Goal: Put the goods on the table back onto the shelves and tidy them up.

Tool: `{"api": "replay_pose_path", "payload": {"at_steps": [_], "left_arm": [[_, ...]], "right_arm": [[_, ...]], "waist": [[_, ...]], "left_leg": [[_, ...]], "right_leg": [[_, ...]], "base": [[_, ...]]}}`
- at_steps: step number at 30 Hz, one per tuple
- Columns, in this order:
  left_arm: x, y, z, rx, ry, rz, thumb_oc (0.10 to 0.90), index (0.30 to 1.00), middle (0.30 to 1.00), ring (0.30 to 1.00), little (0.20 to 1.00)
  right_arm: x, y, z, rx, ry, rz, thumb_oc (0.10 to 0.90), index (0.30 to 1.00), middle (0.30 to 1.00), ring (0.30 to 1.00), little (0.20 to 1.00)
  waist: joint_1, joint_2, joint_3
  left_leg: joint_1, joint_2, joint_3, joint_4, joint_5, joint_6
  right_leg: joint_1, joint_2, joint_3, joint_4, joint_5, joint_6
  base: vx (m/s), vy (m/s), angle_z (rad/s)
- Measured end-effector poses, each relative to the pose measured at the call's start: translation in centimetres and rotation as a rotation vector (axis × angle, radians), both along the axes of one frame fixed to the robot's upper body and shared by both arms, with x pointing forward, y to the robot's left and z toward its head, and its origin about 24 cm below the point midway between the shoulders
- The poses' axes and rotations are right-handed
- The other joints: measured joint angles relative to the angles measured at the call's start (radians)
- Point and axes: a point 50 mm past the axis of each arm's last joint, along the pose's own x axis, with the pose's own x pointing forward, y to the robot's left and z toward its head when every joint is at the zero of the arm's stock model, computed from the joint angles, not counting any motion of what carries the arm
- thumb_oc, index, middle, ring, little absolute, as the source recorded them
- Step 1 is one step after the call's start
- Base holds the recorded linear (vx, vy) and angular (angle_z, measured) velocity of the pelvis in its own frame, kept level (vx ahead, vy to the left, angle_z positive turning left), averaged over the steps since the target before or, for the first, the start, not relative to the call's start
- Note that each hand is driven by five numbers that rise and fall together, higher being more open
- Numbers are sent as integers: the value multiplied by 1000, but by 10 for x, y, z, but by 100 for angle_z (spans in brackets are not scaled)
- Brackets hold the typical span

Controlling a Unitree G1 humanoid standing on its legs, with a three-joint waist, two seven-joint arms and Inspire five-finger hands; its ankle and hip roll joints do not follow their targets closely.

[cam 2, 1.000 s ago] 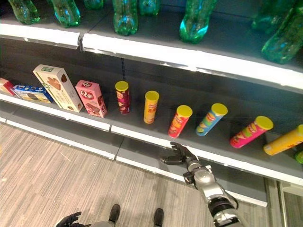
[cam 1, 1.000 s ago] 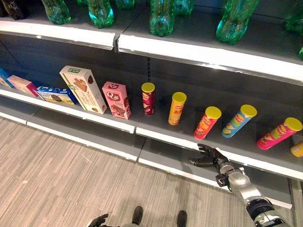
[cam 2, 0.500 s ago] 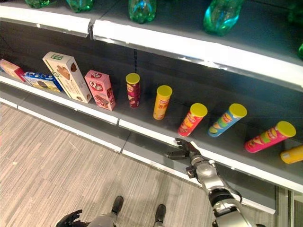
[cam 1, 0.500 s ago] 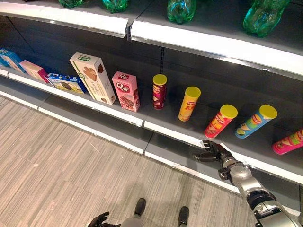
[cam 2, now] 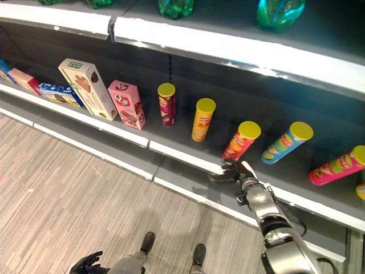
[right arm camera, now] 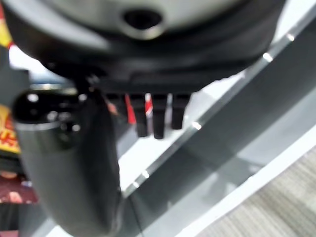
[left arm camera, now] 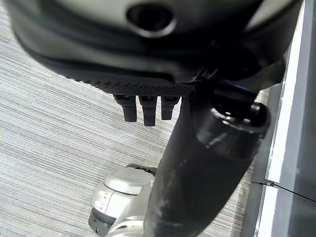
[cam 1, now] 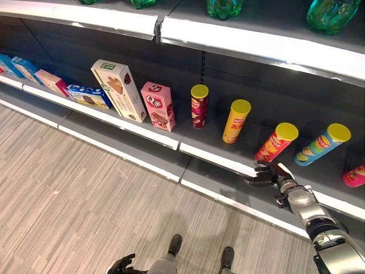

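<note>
Right eye view: right hand (cam 2: 235, 171) at the white front edge of the shelf (cam 2: 188, 161), fingers loosely curled, holding nothing, just below a leaning red crisp tube (cam 2: 242, 140) with yellow lid. Left hand (cam 1: 121, 265) low, fingers relaxed.

chip tubes (cam 2: 241, 140): 6 | snack boxes (cam 1: 158, 105): 6 | green bottles (cam 2: 278, 12): 4 | shelf (cam 1: 217, 157): middle

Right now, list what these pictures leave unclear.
- Green bottles on the top shelf: cut off by the upper edge in both eye views.
- Pink can: cut by the left eye view's edge.
- Right hand, empty: whether it touches the shelf lip is unclear.
- Left hand: small, at the bottom edge.
</note>
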Motion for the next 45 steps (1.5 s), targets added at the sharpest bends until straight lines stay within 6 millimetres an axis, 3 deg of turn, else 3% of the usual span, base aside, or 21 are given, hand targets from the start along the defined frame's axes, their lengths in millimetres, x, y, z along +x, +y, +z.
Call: {"api": "replay_pose_path", "payload": {"at_steps": [15, 31, 37, 42, 45], "left_arm": [[0, -2, 0, -25, -3, 8, 800, 900, 900, 900, 900], [0, -2, 0, -25, -3, 9, 800, 900, 900, 900, 900], [2, 1, 1, -19, -7, 12, 800, 900, 900, 900, 900], [6, 8, 2, 2, -12, 27, 800, 900, 900, 900, 900], [12, 11, 4, 8, -28, 35, 800, 900, 900, 900, 900]], "right_arm": [[2, -10, 5, -51, 12, -17, 800, 900, 900, 900, 900], [4, -11, 7, -58, 17, -24, 800, 900, 900, 900, 900], [8, 4, 12, -63, -17, 55, 800, 900, 900, 900, 900], [13, 31, 32, -65, -136, 204, 800, 900, 900, 900, 900], [-1, 36, 44, -87, -184, 298, 800, 900, 900, 900, 900]], "waist": [[5, 19, -12], [5, 15, -11], [-13, -13, -7], [-41, -46, -10], [-49, -64, -9]], "left_leg": [[-10, 0, -15, 0, 5, -3], [-11, 1, -18, 0, 7, -4], [-10, 4, -16, 0, 7, -4], [-9, 5, -7, 0, 6, -4], [-8, 4, -1, 0, 6, -3]], "right_leg": [[0, 1, -18, 0, -1, -1], [1, 3, -21, 1, -1, -1], [-1, 6, -17, 1, -1, -1], [-4, 6, -8, 1, 0, -1], [-6, 6, 3, 1, 2, -3]], "base": [[3, -6, 3], [0, 0, 0], [0, 0, 0], [-1, 14, -5], [19, 15, -5]]}}
